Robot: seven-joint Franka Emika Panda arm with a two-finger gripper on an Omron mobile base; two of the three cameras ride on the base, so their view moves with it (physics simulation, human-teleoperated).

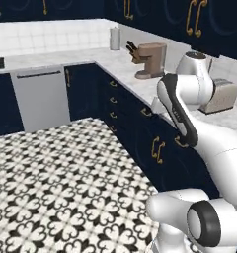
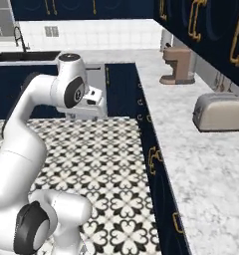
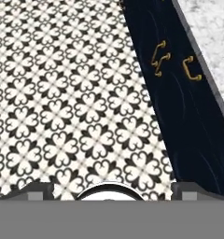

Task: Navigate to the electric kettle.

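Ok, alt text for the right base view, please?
White arm folded over a black-and-white patterned floor, beside navy cabinets under a marble counter holding a toaster and a brown coffee machine.

Toaster (image 1: pixel 220 95) half behind arm

We've got the white arm (image 1: pixel 189 128) folded up tight, rising from the lower right of the left base view and bending back on itself near the upper right. In the right base view the arm (image 2: pixel 27 144) climbs the left side. Gripper (image 3: pixel 112 189) sits at the bottom of the hand view, finger tips (image 3: pixel 37 189) spread wide, holding nothing.
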